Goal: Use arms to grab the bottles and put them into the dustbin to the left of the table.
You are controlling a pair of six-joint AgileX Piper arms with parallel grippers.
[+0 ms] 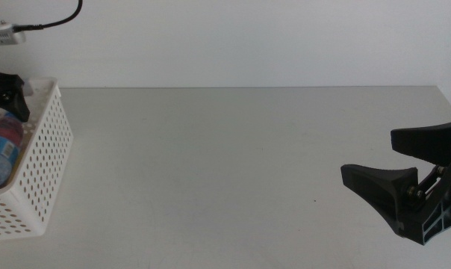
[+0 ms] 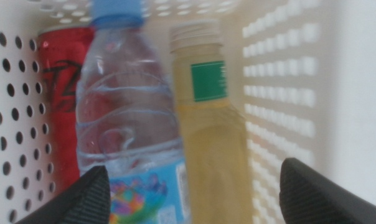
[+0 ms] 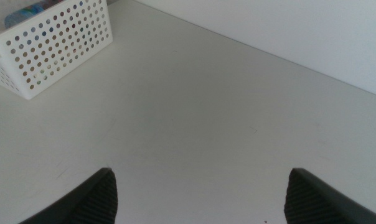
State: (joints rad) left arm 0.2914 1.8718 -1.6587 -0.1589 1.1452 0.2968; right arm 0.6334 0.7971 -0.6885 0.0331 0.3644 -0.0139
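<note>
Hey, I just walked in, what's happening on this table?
Both arms are empty-handed. The left gripper hangs open over the white perforated basket, where a blue-capped water bottle, a yellow tea bottle and a red can lie together. The right gripper waits open above the grey table.

Table (image 1: 233,164) was just a plain light-grey top, and the only thing sitting directly on it was the white perforated dustbin (image 1: 46,161) at its far left edge.
</note>
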